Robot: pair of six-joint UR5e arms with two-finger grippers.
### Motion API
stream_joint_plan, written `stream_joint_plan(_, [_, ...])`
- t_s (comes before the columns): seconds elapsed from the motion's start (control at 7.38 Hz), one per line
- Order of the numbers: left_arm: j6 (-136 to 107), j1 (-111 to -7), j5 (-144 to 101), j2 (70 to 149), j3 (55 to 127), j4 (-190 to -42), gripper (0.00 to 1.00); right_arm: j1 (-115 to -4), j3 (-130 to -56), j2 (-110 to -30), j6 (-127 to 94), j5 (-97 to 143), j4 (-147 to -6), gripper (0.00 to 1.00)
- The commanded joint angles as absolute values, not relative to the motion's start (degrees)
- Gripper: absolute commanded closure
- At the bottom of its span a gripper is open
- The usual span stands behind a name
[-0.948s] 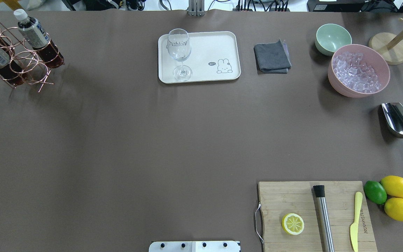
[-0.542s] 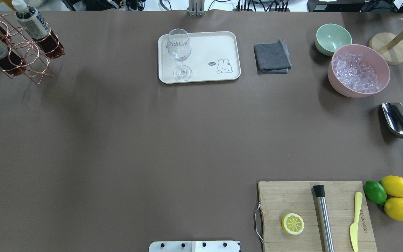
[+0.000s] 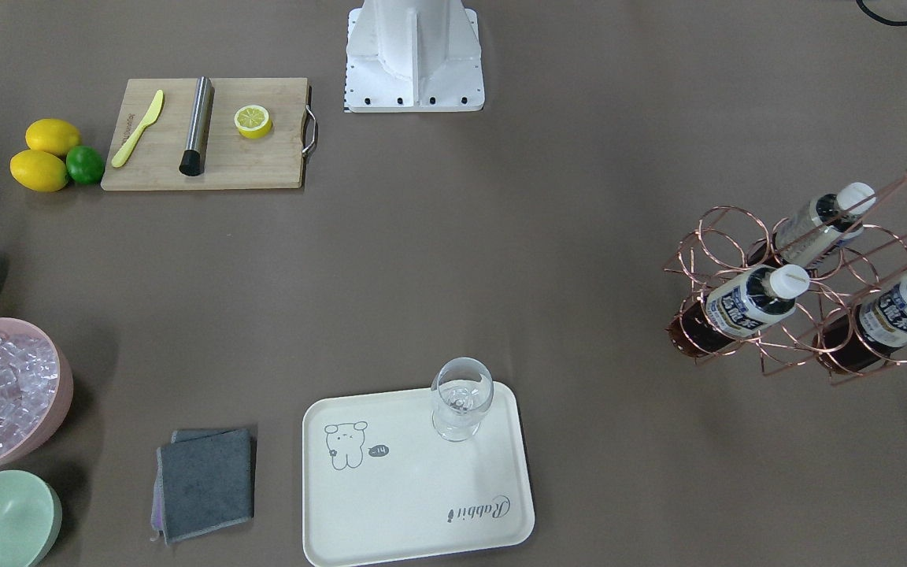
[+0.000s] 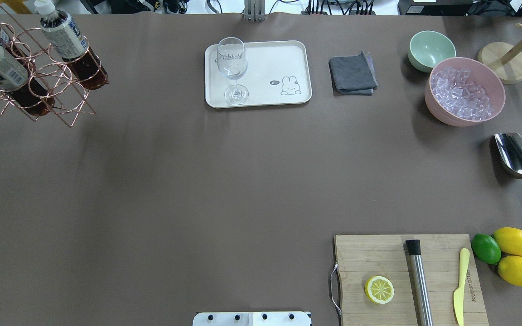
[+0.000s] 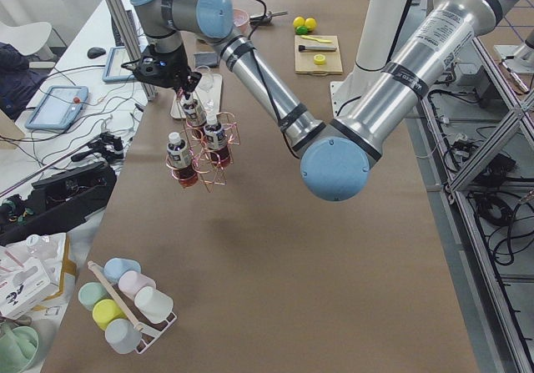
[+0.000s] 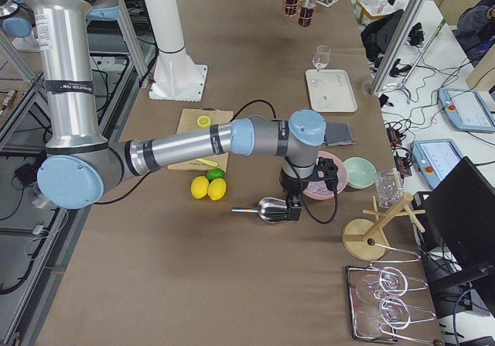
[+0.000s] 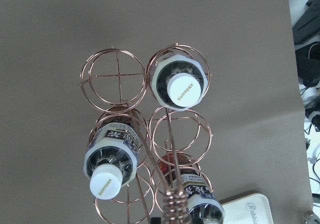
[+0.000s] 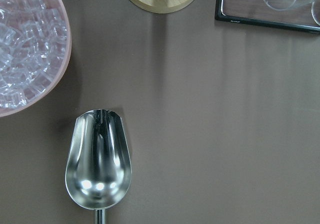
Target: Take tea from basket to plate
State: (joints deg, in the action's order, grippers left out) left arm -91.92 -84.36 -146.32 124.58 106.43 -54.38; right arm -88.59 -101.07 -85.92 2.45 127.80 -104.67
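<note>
**Basket carried closer to plate**

Overhead, against half a second back: the rose-gold wire basket (image 4: pixel 39 86) has shifted sideways toward the cream rectangular plate (image 4: pixel 265 56). Nothing else has moved.

Front-facing view: the basket sits well apart from the plate, out past the plate's glass-bearing end, and is tilted. Three clear bottles of dark tea (image 3: pixel 745 309) with white caps sit in its rings and lean with it. A clear wine glass (image 3: pixel 461 409) stands upright on the plate, in the corner nearest the basket. A folded grey cloth (image 3: pixel 205 480) lies just beside the plate's opposite end.

Overhead view: the basket is roughly level with the plate, far off its glass end.

Exterior left view: the left gripper (image 5: pixel 167 66) is directly above the basket's tall handle. The basket hangs clear of the brown table (image 5: pixel 275 248), with its shadow below it. The plate lies just beyond it. The jaws pinch the handle.

Exterior right view: the right gripper (image 6: pixel 294 207) is well above a steel scoop (image 6: pixel 267 205), beside a pink bowl of ice (image 6: pixel 317 177) and well apart from the plate. I cannot tell how its jaws stand.

Left wrist view: looks down the coil-wrapped handle onto three bottles in separate rings. A plate corner shows at the lower right edge. The jaws are not shown.

Right wrist view: the scoop lies hollow side up, near the pink bowl's rim. The jaws are not shown.
</note>
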Motion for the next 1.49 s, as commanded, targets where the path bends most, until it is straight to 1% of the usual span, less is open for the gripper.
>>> stream_joint_plan(0.0, [-101.76,-81.13,-150.64,121.38,116.61,-55.19,1.0,-88.59,-101.07,-85.87,2.37,127.79,-104.68,0.0])
stream_joint_plan(0.14, [-104.56,-79.38,-150.99,121.38,118.2,-56.59,1.0,-88.59,-101.07,-85.87,2.37,127.79,-104.68,0.0])
stream_joint_plan(0.27, [-110.42,-77.54,-151.0,121.29,118.13,-62.61,1.0,-88.59,-101.07,-85.96,2.46,127.79,-104.68,0.0])
stream_joint_plan(0.54, [-116.0,-73.5,-150.65,116.83,120.3,-77.62,1.0,-88.59,-101.07,-85.87,2.37,127.79,-104.68,0.0])
stream_joint_plan(0.68, [-118.45,-71.13,-150.3,116.98,119.71,-80.65,1.0,-88.59,-101.07,-85.87,2.37,127.79,-104.68,0.0])
stream_joint_plan(0.95, [-123.1,-65.42,-145.15,116.46,118.49,-91.17,1.0,-88.59,-101.07,-85.87,2.37,127.79,-104.68,0.0])
stream_joint_plan(1.22, [-129.44,-61.02,-141.87,116.63,114.01,-104.36,1.0,-88.59,-101.07,-85.96,2.37,127.79,-104.68,0.0])
stream_joint_plan(1.35, [-130.16,-57.86,-138.46,117.07,113.91,-107.2,1.0,-88.59,-101.07,-85.96,2.46,127.79,-104.68,0.0])
